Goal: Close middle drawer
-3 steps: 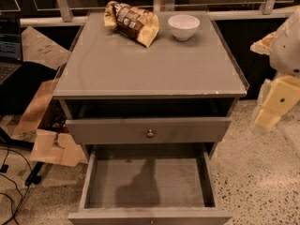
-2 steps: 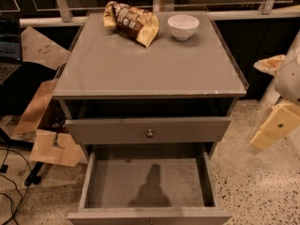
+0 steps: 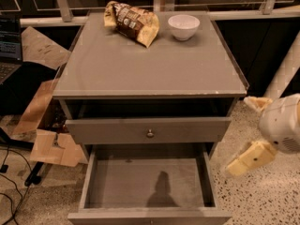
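Lower and closer to the cabinet than a second ago, the gripper (image 3: 237, 135) now hangs beside the drawers instead of level with the tabletop. The middle drawer (image 3: 122, 182) has not moved: it stands pulled far out toward the camera, its box open from above and its front cut by the bottom edge of the view. A dark shadow (image 3: 161, 191) lies on its bare floor.

The gripper is to the right of the drawer, over the speckled floor (image 3: 267, 200) and clear of the wood. Its rounded white wrist sits at the right edge, and the two cream fingers (image 3: 253, 157) spread wide apart, one slanting down and left toward the drawer's right side, the other pointing up and left near the cabinet's corner. They hold nothing.

Above the open box, the top drawer (image 3: 108, 131) sits slightly out, with a small round knob (image 3: 150, 133) at the middle of its front. On the tabletop (image 3: 150, 69), a crumpled snack bag (image 3: 132, 21) lies at the back, with a white bowl (image 3: 183, 26) just to its right. Left of the cabinet are cardboard pieces (image 3: 49, 146) and a laptop (image 3: 10, 46).
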Controlling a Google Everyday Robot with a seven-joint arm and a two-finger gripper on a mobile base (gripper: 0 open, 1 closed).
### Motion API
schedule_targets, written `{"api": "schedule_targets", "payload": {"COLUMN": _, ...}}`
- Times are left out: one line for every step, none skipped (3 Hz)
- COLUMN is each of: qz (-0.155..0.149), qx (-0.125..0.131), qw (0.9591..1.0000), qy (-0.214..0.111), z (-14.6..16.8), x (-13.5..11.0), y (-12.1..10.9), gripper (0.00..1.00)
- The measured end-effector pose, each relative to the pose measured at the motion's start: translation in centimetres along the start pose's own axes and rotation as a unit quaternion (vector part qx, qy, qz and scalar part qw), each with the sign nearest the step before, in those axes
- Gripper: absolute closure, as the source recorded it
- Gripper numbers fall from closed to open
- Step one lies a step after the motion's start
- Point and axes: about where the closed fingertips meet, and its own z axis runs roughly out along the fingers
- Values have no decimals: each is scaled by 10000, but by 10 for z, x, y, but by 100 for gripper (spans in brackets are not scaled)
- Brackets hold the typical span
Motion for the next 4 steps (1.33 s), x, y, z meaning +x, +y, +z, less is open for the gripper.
{"api": "schedule_targets", "payload": {"qz": 289, "qx": -226, "qw": 9993, "qy": 70, "z": 37, "x": 22, "y": 14, "gripper": 0}}
{"api": "schedule_targets", "payload": {"qz": 474, "qx": -588, "qw": 9968, "qy": 261, "z": 66, "x": 39, "y": 22, "gripper": 0}}
{"api": "schedule_targets", "payload": {"qz": 489, "qx": -619, "qw": 9965, "qy": 274, "z": 68, "x": 40, "y": 22, "gripper": 16}}
{"api": "schedule_targets", "payload": {"qz": 489, "qx": -619, "qw": 9965, "qy": 274, "z": 68, "x": 40, "y": 22, "gripper": 41}}
